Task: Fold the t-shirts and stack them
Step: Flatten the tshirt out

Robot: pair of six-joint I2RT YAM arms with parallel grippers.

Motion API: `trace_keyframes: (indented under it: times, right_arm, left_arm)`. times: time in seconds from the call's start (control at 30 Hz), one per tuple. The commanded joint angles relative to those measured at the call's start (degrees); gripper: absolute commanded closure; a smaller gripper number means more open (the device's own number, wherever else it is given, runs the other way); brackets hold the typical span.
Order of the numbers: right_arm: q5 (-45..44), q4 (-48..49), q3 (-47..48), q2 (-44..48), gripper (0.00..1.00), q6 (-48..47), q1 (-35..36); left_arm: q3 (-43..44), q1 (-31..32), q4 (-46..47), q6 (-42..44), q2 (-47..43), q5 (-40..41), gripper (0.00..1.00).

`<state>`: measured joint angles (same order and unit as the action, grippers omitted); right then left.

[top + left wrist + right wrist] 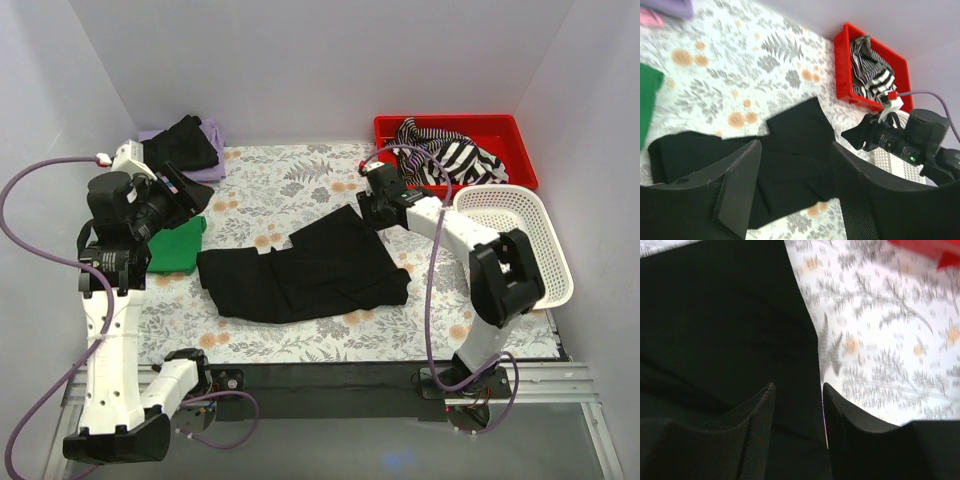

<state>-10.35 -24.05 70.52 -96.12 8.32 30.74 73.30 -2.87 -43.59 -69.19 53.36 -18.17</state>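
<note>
A counter (300,345) spread with a floral cover (300,180) is seen, shut in by plain white walls (320,60) at the back and on both sides. A black shirt (305,270) lies spread flat at the middle of it, and its folds and layers are hard to make out in the dark cloth. Just left of the black shirt a green shirt (178,245) is laid; its left part is hidden by the left arm (110,300) from above and cut off by the frame in the left wrist view. Behind and left of the black shirt, a folded black shirt (185,145) is set on a lilac shirt (212,150), of which only the edges show. A sliver of pink cloth (650,17) is caught at the corner of the left wrist view. Behind and right of the black shirt stands a red bin (455,125) with a striped shirt (445,155) bundled in it, and right of the black shirt a white basket (520,240). The left jaws are held wide apart above the counter, left of the black shirt, with nothing between the fingers (735,185). The right jaws are lowered over the black shirt's far right corner, narrowly parted. Its edge is seen past the fingers (755,430), though the view is blurred and no cloth can be seen gripped.
</note>
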Motion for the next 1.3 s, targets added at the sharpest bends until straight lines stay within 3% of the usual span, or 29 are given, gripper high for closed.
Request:
trace_keyframes:
  times: [0.0, 0.1, 0.53, 1.07, 1.1, 1.13, 1.17, 1.27]
  right_arm:
    - [-0.6, 5.2, 8.5, -5.2, 0.52, -2.0, -0.3]
    - [1.0, 6.8, 13.2, -10.4, 0.52, -3.4, -0.9]
    - [8.9, 3.5, 31.3, -29.3, 0.47, -5.8, -3.5]
    - [17.1, 0.9, 26.8, -30.5, 0.47, -6.8, -3.7]
    - [17.4, -0.3, 27.7, -31.5, 0.50, -6.8, -3.7]
    - [18.1, -0.5, 27.8, -31.8, 0.61, -6.7, -3.7]
    - [18.3, -0.6, 28.0, -32.0, 0.98, -6.7, -3.7]
    - [19.1, -0.6, 28.7, -31.2, 0.99, -6.7, -3.7]
  left_arm:
    - [4.8, 0.1, -3.8, 4.2, -1.3, 5.9, 0.43]
    - [0.2, 0.1, -2.6, 3.4, -4.0, 8.5, 0.38]
    - [-7.5, 0.1, 1.0, 4.7, -0.3, 0.8, 0.38]
    - [-10.3, 0.1, 2.6, 6.4, 4.6, -1.5, 0.38]
    - [-10.5, 0.1, 2.6, 6.4, 4.9, -1.6, 0.38]
    - [-10.7, 0.1, 2.7, 6.6, 4.9, -1.9, 0.37]
    - [-11.2, 0.1, 2.9, 6.5, 5.0, -1.9, 0.37]
    - [-12.6, 0.1, 4.3, 6.5, 5.5, -3.0, 0.38]
